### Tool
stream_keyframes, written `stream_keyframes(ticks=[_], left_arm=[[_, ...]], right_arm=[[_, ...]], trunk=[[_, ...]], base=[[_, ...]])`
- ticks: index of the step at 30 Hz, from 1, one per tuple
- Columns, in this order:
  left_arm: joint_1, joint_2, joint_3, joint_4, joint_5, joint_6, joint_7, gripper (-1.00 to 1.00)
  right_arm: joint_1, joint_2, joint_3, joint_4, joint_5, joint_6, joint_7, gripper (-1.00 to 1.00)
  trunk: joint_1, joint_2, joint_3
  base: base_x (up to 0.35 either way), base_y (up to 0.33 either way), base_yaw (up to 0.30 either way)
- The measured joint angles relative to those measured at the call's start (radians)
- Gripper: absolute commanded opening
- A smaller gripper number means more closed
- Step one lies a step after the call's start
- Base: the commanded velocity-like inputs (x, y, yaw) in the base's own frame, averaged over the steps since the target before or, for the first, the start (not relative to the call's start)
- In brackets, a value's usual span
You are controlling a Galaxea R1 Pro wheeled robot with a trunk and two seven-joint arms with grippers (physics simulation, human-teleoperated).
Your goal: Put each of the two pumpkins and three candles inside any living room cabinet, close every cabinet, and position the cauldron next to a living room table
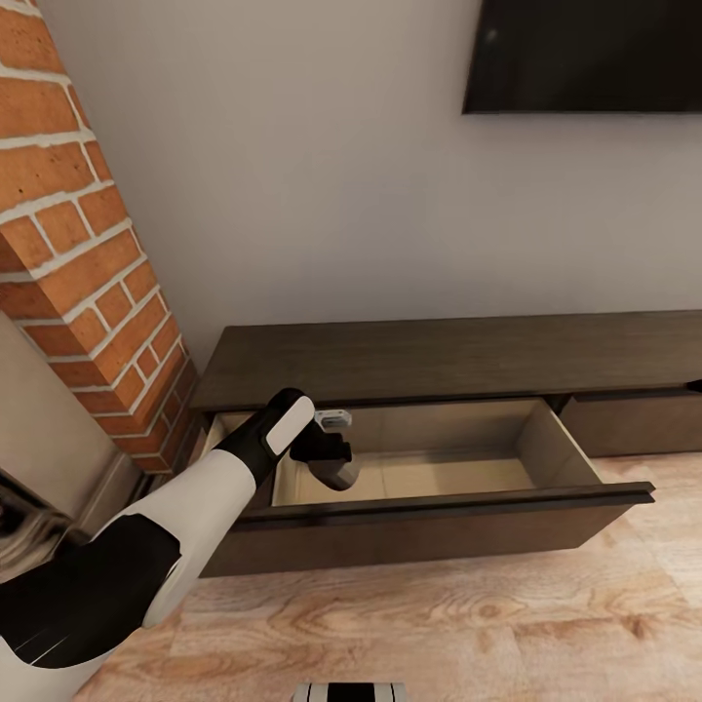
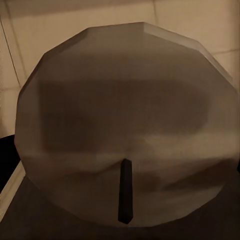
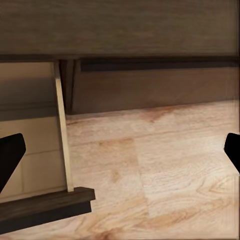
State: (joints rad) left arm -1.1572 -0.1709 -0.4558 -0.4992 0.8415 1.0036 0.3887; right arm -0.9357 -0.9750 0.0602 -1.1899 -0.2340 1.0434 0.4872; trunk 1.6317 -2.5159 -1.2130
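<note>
The long, low dark brown cabinet [image 1: 458,359] stands against the pale wall, under a black screen [image 1: 585,57] and just beside a red brick column [image 1: 78,253]. Its left drawer [image 1: 575,507] is pulled out over the light wooden floor [image 1: 468,624], showing pale tan inner walls and a pale tan bottom; the panel to its right sits flush and shut. The left arm reaches from the lower left of the head view down into the left end of this open drawer, and the left gripper [image 1: 331,466] hangs inside it with a dull grey-brown candle [image 1: 336,473] at its tip, low in the drawer near the bottom. Apart from the gripper and the candle, the part of the drawer that shows holds nothing; its front wall hides the strip of the bottom nearest the robot. The left wrist view looks straight onto the flat round top of the candle [image 2: 127,125], with its short dark wick [image 2: 125,191] standing out of it and the tan drawer boards behind; the fingers are hidden here, and whether they are clamped on the candle or loose around it I cannot tell. In the right wrist view the right gripper [image 3: 120,155] hovers over the floor beside the drawer's right front corner [image 3: 60,200], its two dark fingertips [image 3: 10,152] spread wide apart with nothing between them.
</note>
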Motion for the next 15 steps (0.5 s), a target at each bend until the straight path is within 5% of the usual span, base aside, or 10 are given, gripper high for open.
stream_keyframes(ticks=[15], left_arm=[[0.000, -0.001, -0.001, -0.001, 0.002, 0.000, 0.001, -1.00]], right_arm=[[0.000, -0.012, -0.001, 0.000, -0.002, 0.000, 0.001, 1.00]], trunk=[[0.000, 0.000, -0.018]], base=[[0.000, 0.000, 0.062]])
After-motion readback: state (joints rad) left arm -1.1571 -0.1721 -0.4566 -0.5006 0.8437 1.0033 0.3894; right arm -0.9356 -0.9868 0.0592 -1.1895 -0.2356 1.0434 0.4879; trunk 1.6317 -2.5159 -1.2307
